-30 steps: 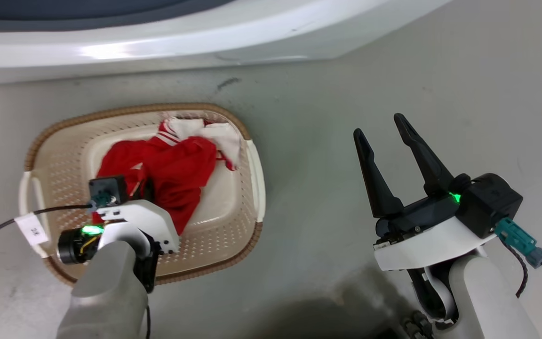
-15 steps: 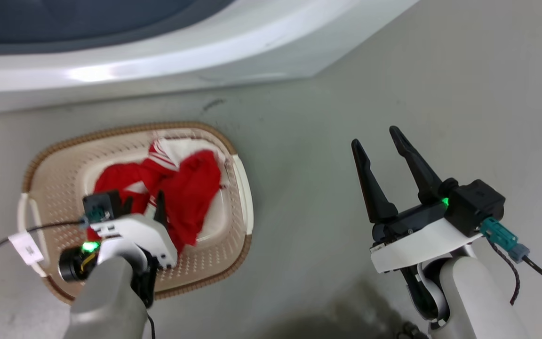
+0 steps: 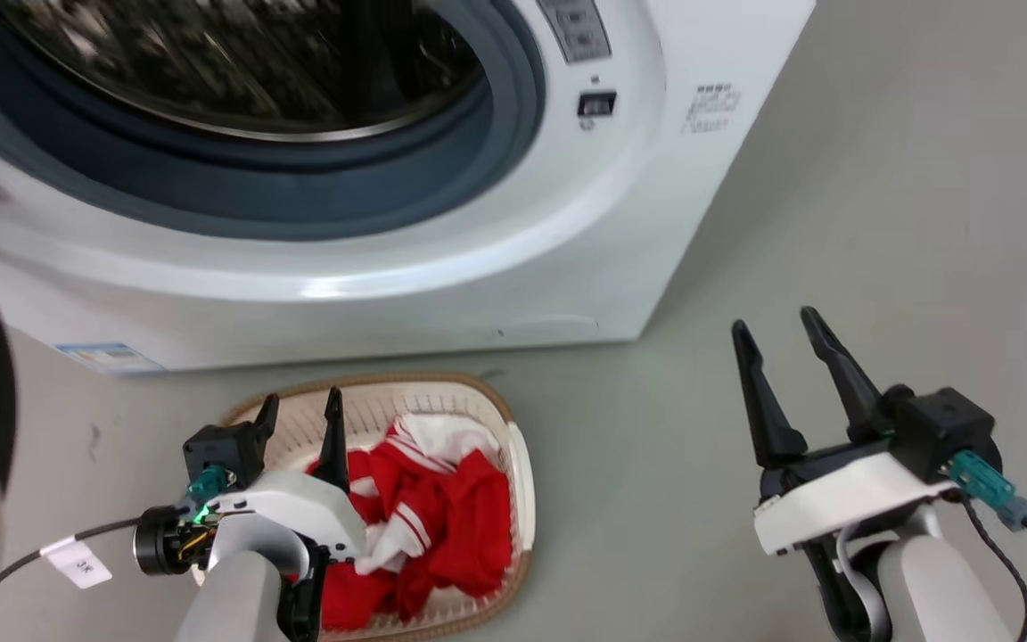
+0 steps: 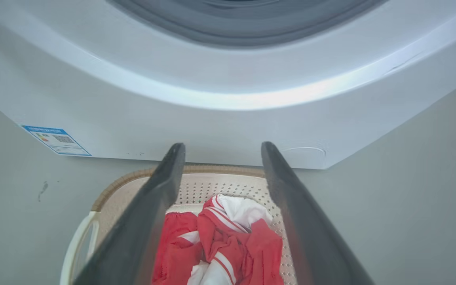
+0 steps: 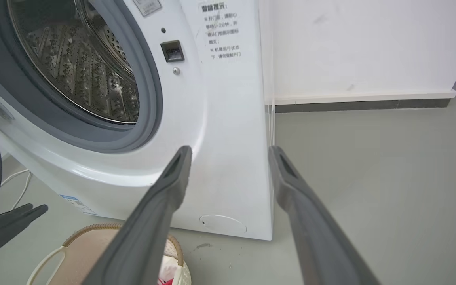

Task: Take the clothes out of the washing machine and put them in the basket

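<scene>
The clothes (image 3: 442, 526) are heaped at the right rim of the basket (image 3: 524, 464), before the washing machine (image 3: 567, 223). The left gripper (image 3: 299, 399) and right gripper (image 3: 772, 321) are held spread, empty. Fabric could be snagged out if the left fingers dip.

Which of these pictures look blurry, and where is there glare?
Head view: the drum is smeared with blur, and glare streaks the lower front of the washing machine. Left wrist view: a glare band across that curved front. Right wrist view: drum holes sharp, the right gripper soft.

Right gripper (image 5: 228, 149) (fingers apart) faces the washing machine (image 5: 224, 118); basket (image 5: 93, 228) below, apparently holding clothes (image 5: 165, 282).
</scene>
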{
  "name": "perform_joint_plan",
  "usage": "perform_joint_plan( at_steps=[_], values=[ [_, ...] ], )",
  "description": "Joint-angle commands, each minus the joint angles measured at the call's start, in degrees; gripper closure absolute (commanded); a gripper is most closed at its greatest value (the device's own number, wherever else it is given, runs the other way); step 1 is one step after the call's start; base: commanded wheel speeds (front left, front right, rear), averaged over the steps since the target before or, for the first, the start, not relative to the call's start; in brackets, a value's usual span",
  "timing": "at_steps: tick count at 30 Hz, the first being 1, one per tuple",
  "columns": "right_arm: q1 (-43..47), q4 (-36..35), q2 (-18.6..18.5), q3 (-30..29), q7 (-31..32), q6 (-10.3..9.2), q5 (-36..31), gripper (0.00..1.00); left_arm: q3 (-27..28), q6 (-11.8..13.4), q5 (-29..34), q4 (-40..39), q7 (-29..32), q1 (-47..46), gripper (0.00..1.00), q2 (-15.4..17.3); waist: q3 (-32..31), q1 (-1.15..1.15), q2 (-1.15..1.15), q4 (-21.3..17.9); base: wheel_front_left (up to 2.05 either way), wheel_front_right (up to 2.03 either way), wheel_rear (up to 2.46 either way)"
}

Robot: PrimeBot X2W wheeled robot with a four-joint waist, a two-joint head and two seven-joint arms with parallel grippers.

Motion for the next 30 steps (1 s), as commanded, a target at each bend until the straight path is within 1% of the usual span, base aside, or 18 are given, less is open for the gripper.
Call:
perform_joint_plan(
  at_steps=[1, 3, 4, 5, 10, 13, 16, 21, 30],
  values=[
    [1.1, -0.2, 0.0, -0.5, 0.1, -0.04, -0.2, 0.0, 0.2, 0.2, 0.6, -1.2, -0.1, 1.1, 0.0, -0.3, -5.5, 0.01, 0.0, 2.6, 0.0, 0.0, 0.0],
    [2.2, -0.6, 0.0, -1.4, 0.5, -0.04, -0.7, 0.0, 1.0, 0.4, 1.6, -5.0, -0.1, 2.5, 0.0, -0.4, -7.4, 0.01, 0.0, 3.0, 0.0, 0.0, 0.0],
    [3.9, -1.4, 0.0, -2.3, 1.4, -0.04, -1.3, 0.0, 1.4, 0.5, 3.4, -11.0, -0.1, 4.4, 0.0, -0.5, -10.1, 0.01, 0.0, 3.6, 0.0, 0.0, 0.0],
    [4.5, -1.8, 0.0, -2.4, 1.7, -0.04, -1.3, 0.0, 1.6, 0.6, 4.0, -13.1, -0.1, 5.0, 0.0, -0.5, -10.8, 0.01, 0.0, 3.6, 0.0, 0.0, 0.0],
    [7.0, -3.8, 0.0, -3.2, 2.9, -0.03, -2.2, 0.0, 2.1, 0.6, 6.7, -22.5, -0.1, 7.8, 0.0, -0.4, -14.1, 0.01, 0.0, 4.2, 0.0, 0.0, 0.0],
    [8.6, -4.8, 0.0, -3.3, 3.7, -0.04, -2.5, 0.0, 2.1, 0.8, 8.1, -26.5, -0.1, 10.1, 0.0, -0.1, -15.8, 0.01, 0.0, 4.5, 0.0, 0.0, 0.0],
    [10.1, -5.9, 0.0, -3.2, 4.4, -0.04, -2.8, 0.0, 2.0, 1.1, 9.3, -29.2, -0.1, 12.5, 0.0, 0.4, -17.3, 0.01, 0.0, 4.7, 0.0, 0.0, 0.0],
    [12.9, -7.7, 0.0, -3.0, 5.5, -0.04, -3.1, 0.0, 1.4, 1.9, 10.8, -31.1, -0.1, 17.5, 0.0, 1.0, -19.6, 0.01, 0.0, 4.8, 0.0, 0.0, 0.0],
    [15.7, -9.8, 0.0, -2.8, 6.5, -0.04, -2.9, 0.0, 1.3, 3.4, 10.5, -32.6, 0.2, 22.6, 0.0, 0.7, -20.8, 0.01, 0.0, 4.5, 0.0, 0.0, 0.0]
  ],
)
